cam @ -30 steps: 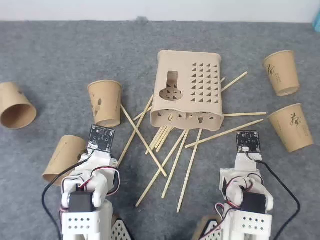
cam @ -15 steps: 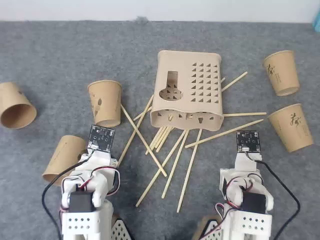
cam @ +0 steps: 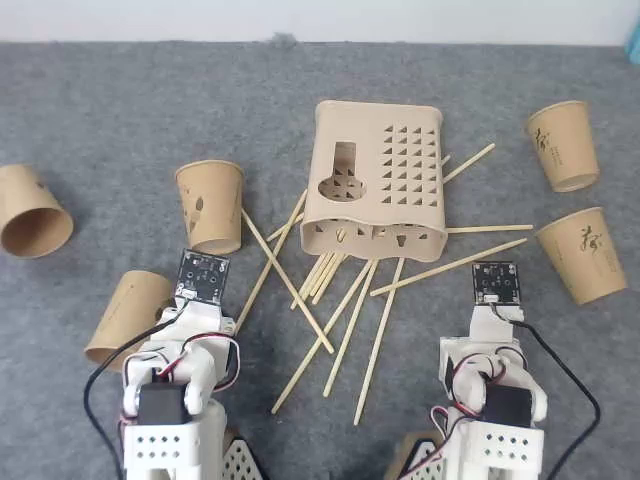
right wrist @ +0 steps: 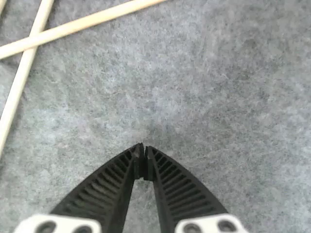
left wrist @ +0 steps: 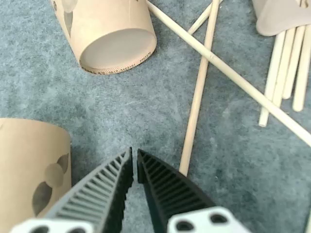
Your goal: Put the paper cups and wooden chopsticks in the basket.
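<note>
grey felt mat point(cam: 120, 110) all over the table. basket point(cam: 380, 180) lies tipped over mid-mat, wooden chopsticks point(cam: 380, 340) scattered around its near edge. paper cups point(cam: 210, 205) lie on their sides, three to its left, two right. left gripper point(left wrist: 134, 158) and right gripper point(right wrist: 144, 151) both pinched closed, holding nothing.

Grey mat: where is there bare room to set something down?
Widest bare stretch: the grey felt mat along the far edge, beyond the beige plastic basket and the brown paper cup at left. Smaller patch: the near right corner, bordered by the right arm and the nearer right-hand cup. Crowded: wooden chopsticks fan out from the basket between the arms.
</note>
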Controlling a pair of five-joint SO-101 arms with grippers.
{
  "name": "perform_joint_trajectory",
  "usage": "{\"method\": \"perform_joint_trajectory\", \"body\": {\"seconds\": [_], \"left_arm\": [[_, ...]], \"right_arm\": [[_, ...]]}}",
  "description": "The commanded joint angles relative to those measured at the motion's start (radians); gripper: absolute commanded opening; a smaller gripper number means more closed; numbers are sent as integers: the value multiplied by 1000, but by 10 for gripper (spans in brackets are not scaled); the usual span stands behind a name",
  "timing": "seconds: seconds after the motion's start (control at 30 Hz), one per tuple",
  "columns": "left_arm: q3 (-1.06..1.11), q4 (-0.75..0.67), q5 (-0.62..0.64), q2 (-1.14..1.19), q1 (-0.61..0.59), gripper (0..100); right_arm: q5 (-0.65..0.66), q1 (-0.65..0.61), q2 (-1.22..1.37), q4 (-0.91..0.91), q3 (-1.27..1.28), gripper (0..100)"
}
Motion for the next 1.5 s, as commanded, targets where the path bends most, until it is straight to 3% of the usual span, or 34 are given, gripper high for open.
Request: {"method": "perform_joint_trajectory", "body": {"seconds": [0.0, 0.57, 0.8, 1.03, 1.2, 1.33, 1.47], "left_arm": [[-7, 2, 8, -9, -5, 12], [-84, -61, 11, -11, -8, 12], [-137, -172, 12, -6, 167, 13], [-151, -204, 143, -2, 258, 164], [-206, -204, 153, 12, 259, 177], [-323, -247, 166, 189, 259, 177], [-493, -327, 269, 523, 281, 177]], "right_arm": [[18, 13, -21, -16, 8, 6], [26, 22, -21, -25, -26, 6], [28, 108, -21, -41, -15, 6], [28, 116, -21, -41, -11, 6], [28, 116, -21, -41, -11, 6], [28, 116, -21, -41, -11, 6], [28, 116, -21, -41, -11, 6]]}}
